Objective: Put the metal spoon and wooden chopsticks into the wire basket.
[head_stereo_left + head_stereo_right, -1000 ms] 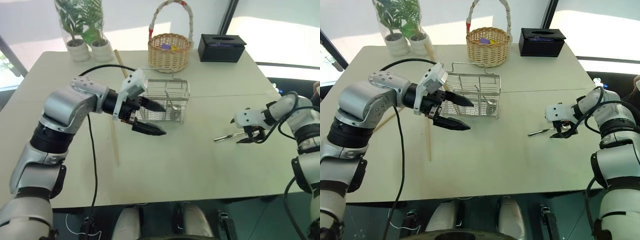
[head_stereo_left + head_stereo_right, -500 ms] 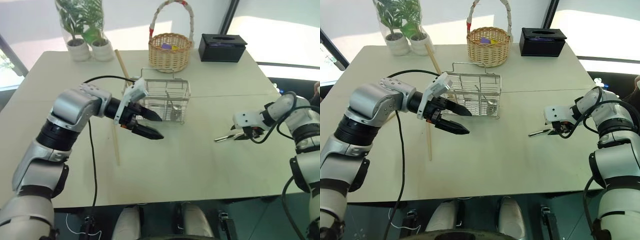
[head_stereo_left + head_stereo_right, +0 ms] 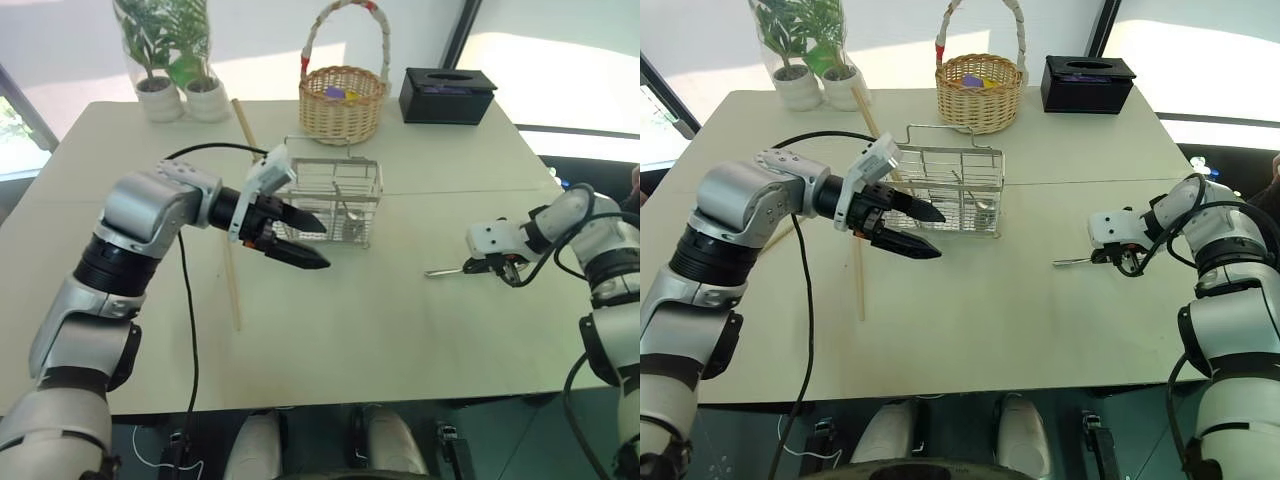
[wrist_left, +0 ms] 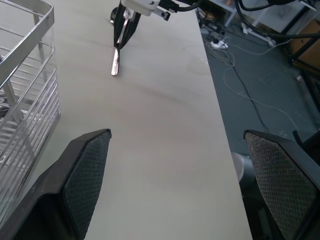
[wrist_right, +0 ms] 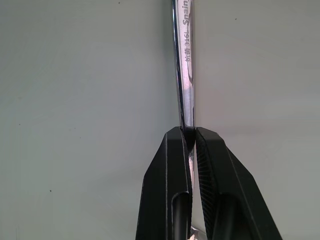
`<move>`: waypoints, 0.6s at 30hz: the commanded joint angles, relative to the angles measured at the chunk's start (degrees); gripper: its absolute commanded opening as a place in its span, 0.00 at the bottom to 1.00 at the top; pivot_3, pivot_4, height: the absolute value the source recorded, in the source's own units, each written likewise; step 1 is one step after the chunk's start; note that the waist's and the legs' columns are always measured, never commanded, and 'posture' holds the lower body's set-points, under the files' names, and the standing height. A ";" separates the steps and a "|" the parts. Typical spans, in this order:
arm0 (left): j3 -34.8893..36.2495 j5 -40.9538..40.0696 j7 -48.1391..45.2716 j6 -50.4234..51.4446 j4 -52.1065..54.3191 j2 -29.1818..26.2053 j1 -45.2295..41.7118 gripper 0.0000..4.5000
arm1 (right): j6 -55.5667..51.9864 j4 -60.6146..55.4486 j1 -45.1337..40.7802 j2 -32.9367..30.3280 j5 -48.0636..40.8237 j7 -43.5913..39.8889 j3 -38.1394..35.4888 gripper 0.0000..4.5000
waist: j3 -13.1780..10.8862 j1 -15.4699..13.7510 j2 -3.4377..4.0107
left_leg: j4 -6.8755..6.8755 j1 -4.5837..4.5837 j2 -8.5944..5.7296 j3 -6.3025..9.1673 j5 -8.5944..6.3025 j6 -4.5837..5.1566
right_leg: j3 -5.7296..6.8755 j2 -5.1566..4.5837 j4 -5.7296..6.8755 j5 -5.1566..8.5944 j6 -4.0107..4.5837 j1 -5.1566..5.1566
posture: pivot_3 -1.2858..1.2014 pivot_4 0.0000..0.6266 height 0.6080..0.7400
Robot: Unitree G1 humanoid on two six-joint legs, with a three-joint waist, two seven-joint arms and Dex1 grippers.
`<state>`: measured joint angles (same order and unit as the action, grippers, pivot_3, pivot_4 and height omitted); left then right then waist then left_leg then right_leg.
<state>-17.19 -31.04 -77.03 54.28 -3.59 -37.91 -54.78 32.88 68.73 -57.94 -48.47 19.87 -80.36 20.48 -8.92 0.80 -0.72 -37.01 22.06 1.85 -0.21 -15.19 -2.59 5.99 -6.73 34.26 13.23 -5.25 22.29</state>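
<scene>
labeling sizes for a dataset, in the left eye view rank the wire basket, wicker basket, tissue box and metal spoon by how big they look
1. wicker basket, counting its tall handle
2. wire basket; nearer the camera, so the top two are unsure
3. tissue box
4. metal spoon

The scene is viewed from the head by two eye cameras, tilted forward and down over the table, with nearly the same ground covered by both. The left wrist view is aimed low along the tabletop, past the wire basket toward the metal spoon. The right wrist view is held very close, steeply downward, on that spoon's handle.
</scene>
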 commanded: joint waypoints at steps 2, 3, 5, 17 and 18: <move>4.03 -0.10 1.38 -1.80 1.33 -0.78 -0.72 1.00 | 1.31 -3.30 -0.60 -0.98 -4.55 0.25 -4.42 0.01 | 0.00 0.01 0.01 | 0.00 0.00 0.00 -0.01 0.00 -0.01 | 0.00 0.00 0.00 0.00 0.00 0.00 | 0.52 0.24 0.79; 4.98 -0.31 1.86 -1.89 1.53 -1.08 -0.60 1.00 | 0.52 -4.55 -1.05 -1.06 -6.44 -0.56 -5.90 0.01 | -0.04 0.01 0.05 | 0.00 0.00 0.00 0.00 0.01 -0.03 | -0.01 0.00 0.00 0.00 0.00 0.01 | 0.52 0.24 0.79; 7.44 -0.94 3.01 -1.80 1.50 -1.76 -0.57 1.00 | -3.92 -8.62 -1.69 -0.90 -11.40 -2.03 -9.71 0.01 | -0.06 0.19 0.07 | 0.01 -0.01 0.00 -0.01 0.03 -0.04 | -0.01 0.00 0.01 0.00 0.00 0.02 | 0.52 0.24 0.79; 16.15 -2.35 7.27 -3.31 2.50 -4.82 0.61 1.00 | -46.73 -53.14 11.96 -3.40 -37.35 5.57 -28.93 0.01 | -0.07 -1.34 0.07 | -0.11 0.10 -0.02 0.00 -0.06 0.10 | -0.01 -0.03 -0.01 -0.01 0.00 -0.06 | 0.52 0.24 0.79; 16.34 -2.38 7.49 -3.61 2.33 -4.80 0.58 1.00 | -49.65 -55.47 11.12 -1.92 -38.73 9.01 -30.01 0.01 | -0.07 -1.36 0.06 | -0.10 0.09 -0.01 0.01 -0.06 0.10 | -0.01 -0.03 0.00 -0.01 0.00 -0.04 | 0.52 0.24 0.79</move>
<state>-2.83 -33.03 -69.99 51.93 -2.53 -42.44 -53.66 -12.31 18.18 -44.37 -51.17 -15.14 -76.38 -5.82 -8.99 -0.56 -0.65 -37.11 22.13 1.85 -0.18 -15.26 -2.49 5.99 -6.75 34.29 13.21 -5.25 22.26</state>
